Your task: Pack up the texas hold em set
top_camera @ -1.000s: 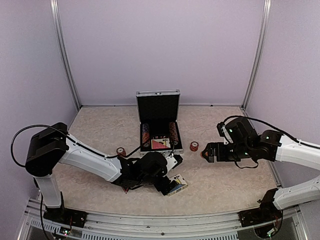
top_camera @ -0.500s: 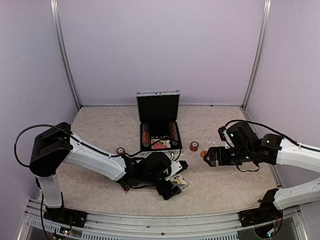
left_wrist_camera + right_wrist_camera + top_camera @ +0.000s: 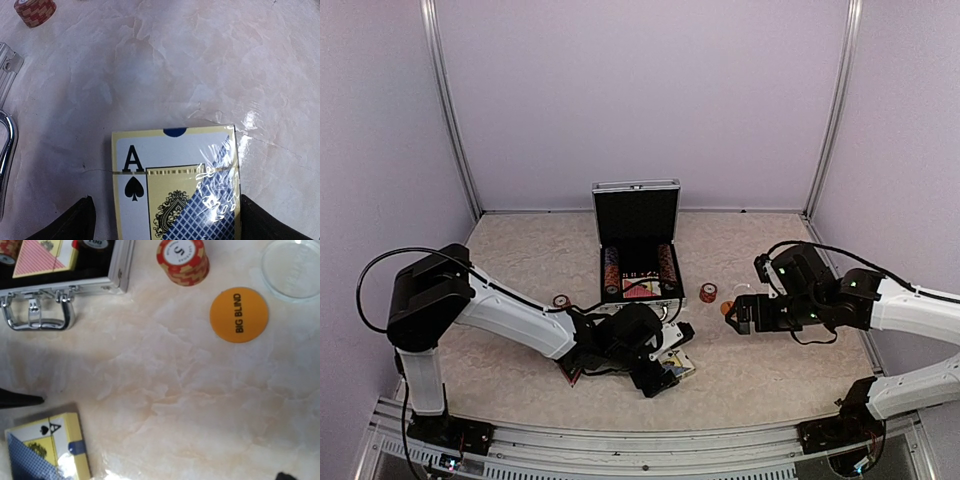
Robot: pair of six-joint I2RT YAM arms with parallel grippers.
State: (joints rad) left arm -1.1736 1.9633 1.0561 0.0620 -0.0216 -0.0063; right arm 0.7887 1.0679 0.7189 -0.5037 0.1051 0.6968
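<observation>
Pale lilac walls stand around a tabletop (image 3: pixel 520 250) with a beige stone pattern and fine veins, smooth and a little glossy. The left claw (image 3: pixel 663 372) is low over it with its jaws wide apart. The blue deck (image 3: pixel 175 185) lies flat between its two black fingers (image 3: pixel 80 225). It is a rectangular box with cream edges, an ace of spades and shiny clear wrap. One finger is just beside the box edge and the other is a little apart from it, so nothing is clamped.

Close behind this claw is the curved metal handle (image 3: pixel 37 315) of the ribbed silver case (image 3: pixel 120 270). The case stands open and shows its black lining. The red deck (image 3: pixel 42 257) lies inside, between two chip rows (image 3: pixel 611 270).

The right claw (image 3: pixel 734 310) holds nothing and its jaws are spread. At its tips, on the table, lies the round orange button (image 3: pixel 239 315), flat and matt, printed BIG BLIND. Just beyond the button are a short cylindrical chip stack (image 3: pixel 182 260) in red and cream, and a clear round disc (image 3: pixel 292 267). A second chip stack (image 3: pixel 562 301) stands behind the left claw, beside its arm.

Compared with one second ago, the left claw has closed in on the blue deck and covers more of it from above. The deck has stayed about where it was. The right claw has shifted slightly, and the clear disc now shows.
</observation>
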